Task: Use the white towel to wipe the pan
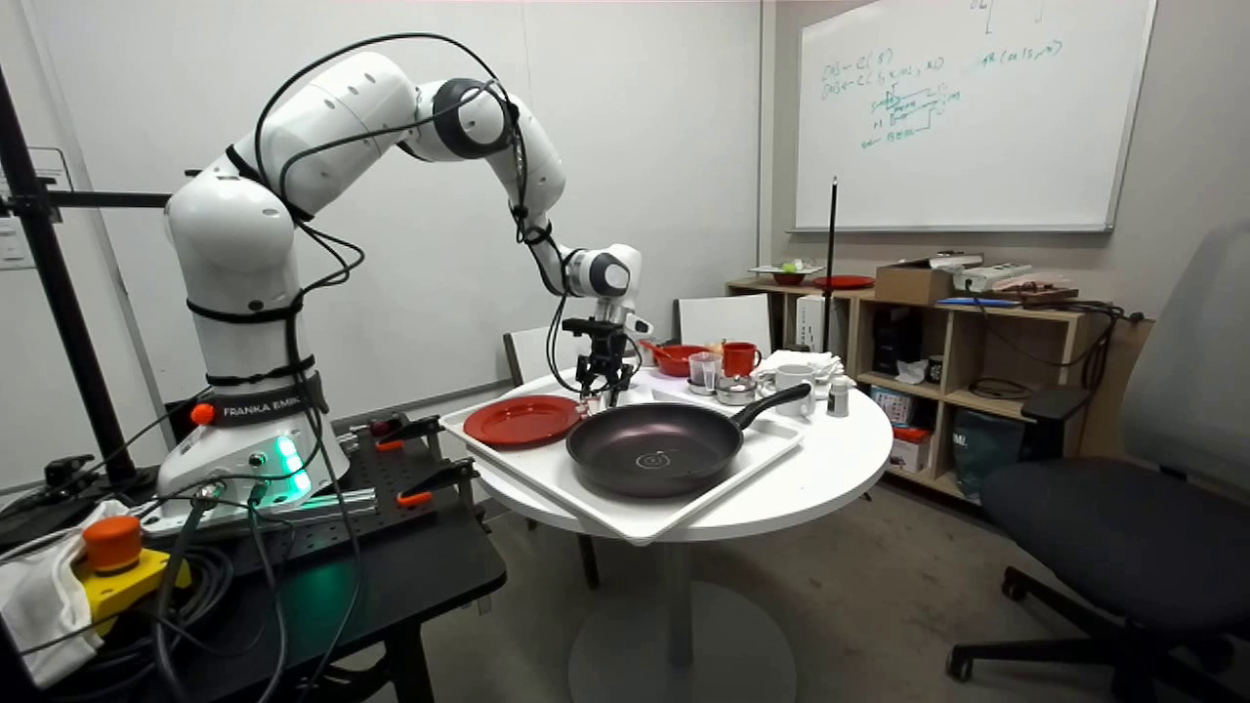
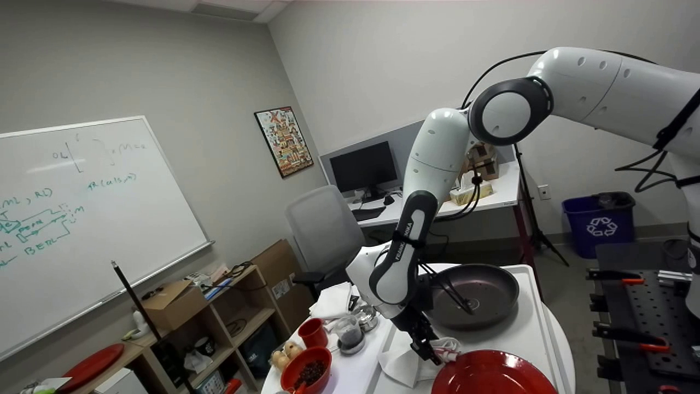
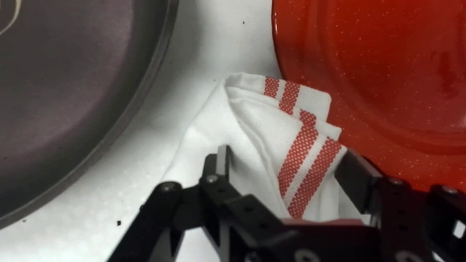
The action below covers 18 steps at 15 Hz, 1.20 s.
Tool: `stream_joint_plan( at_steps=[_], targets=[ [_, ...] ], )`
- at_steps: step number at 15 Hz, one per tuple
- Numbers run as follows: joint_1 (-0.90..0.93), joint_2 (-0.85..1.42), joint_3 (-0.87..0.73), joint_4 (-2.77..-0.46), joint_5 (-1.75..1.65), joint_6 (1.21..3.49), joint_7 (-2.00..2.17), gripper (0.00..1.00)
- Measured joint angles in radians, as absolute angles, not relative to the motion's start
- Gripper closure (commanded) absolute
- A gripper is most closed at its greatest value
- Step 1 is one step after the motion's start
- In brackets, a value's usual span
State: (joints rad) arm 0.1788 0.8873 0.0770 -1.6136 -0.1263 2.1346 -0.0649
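End effector [image 3: 287,167] stands with fingers parted, a red-striped fold of the white towel [image 3: 251,116] between them. From left in the wrist view, the dark pan [image 3: 69,87] sits on a white tray [image 3: 218,40], apart from the towel; at right, the towel's edge overlaps a red plate [image 3: 397,69]. A round white bench [image 1: 842,464] carries the tray.

Wrist view cuts off pan [image 3: 65,91] left and top, red plate [image 3: 393,80] top and right; gripper [image 3: 285,165] hides part of white towel [image 3: 269,142], and whiteboard [image 2: 93,230] runs past left edge in an exterior view.
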Motion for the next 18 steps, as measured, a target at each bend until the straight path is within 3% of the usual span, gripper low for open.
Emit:
stream_joint_plan(
  at_steps=[4,6,13,18],
  targets=[
    [0.177,0.891,0.077,-1.602,-0.126,2.132,-0.068,0.87],
    [0.175,0.891,0.077,-1.595,-0.126,2.131,-0.072,0.95],
    [0.171,0.862,0.085,-1.586,-0.126,2.144,-0.087,0.92],
    [0.171,0.695,0.118,-1.654,-0.126,2.189,-0.104,0.92]
  ],
)
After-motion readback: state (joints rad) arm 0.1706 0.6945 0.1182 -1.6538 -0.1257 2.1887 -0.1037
